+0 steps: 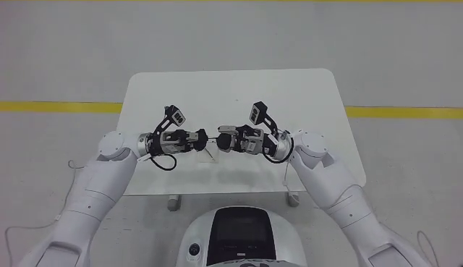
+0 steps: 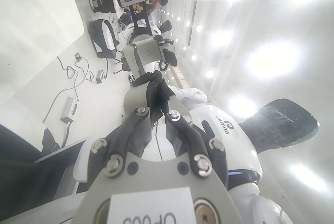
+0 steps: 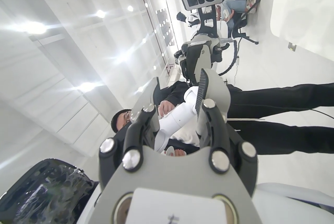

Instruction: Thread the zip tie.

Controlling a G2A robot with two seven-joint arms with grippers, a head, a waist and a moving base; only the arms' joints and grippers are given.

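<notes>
Arms were bent inward, left gripper [image 1: 200, 138] was pinched closed, right gripper [image 1: 221, 141] stood spread, tips faced closely.

Above the white table [image 1: 304, 93], the left gripper [image 1: 205, 138] and right gripper [image 1: 222, 140] sit nearly tip to tip; the zip tie spans the gap between them as a thin dark line in the top view; in the left wrist view the left gripper's black pads [image 2: 154, 77] press together and hide anything pinched there; a white label [image 2: 148, 205] on its base is cut by the picture's edge; parts of the table's near edge lie hidden under the 2 arms.
</notes>
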